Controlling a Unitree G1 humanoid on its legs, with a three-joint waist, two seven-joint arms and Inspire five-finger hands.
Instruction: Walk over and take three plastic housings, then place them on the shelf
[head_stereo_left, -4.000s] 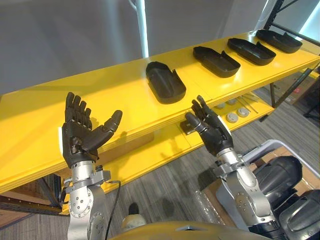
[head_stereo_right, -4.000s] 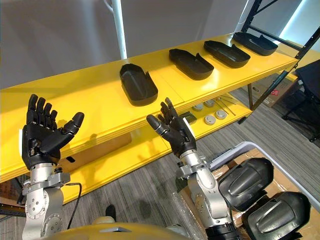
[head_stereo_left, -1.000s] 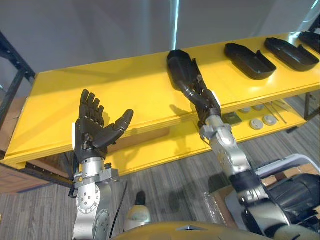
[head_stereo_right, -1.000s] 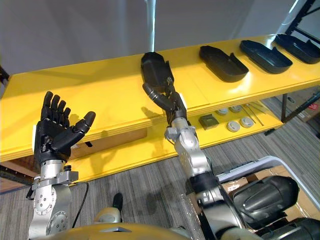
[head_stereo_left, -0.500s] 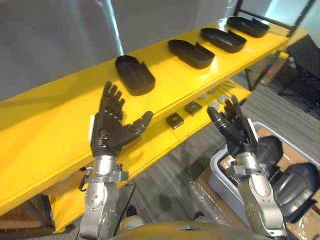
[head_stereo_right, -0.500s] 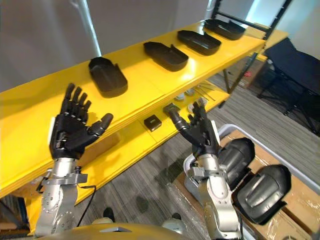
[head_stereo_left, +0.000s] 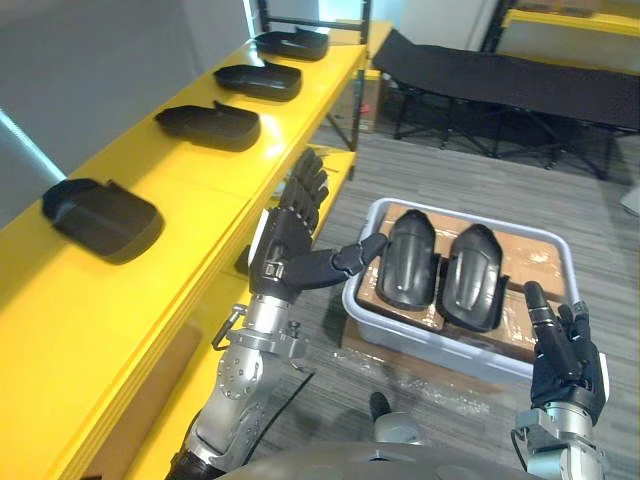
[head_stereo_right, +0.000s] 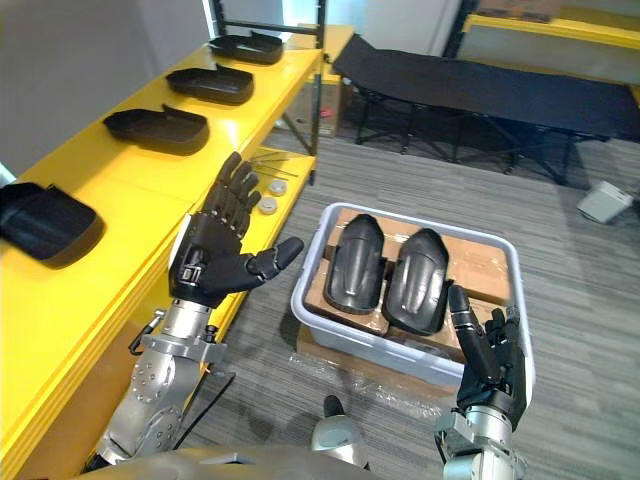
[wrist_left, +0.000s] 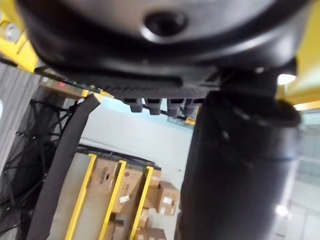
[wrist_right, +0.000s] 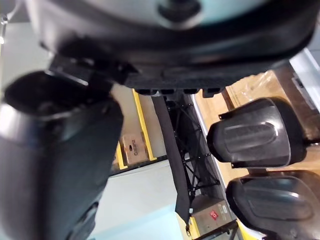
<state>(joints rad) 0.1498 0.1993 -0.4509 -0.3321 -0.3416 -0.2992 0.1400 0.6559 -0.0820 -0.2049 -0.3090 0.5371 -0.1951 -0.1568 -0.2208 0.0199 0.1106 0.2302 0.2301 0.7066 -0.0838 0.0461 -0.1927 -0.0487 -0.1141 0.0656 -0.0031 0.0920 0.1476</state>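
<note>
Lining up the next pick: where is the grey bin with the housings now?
In the right eye view the grey bin sits on the floor right of centre, beside the yellow shelf, with the right hand by its near right corner.

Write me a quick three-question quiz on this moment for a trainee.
1. True or false: the left robot hand is curled round a plastic housing.
2. Multiple choice: how many black bin housings lie in the grey bin? A) one B) two C) four
3. Fill in: the yellow shelf carries ___ shelf housings in a row on its top level.
Key: 1) False: it is open and empty, as is the right robot hand. 2) B. 3) Four.
</note>
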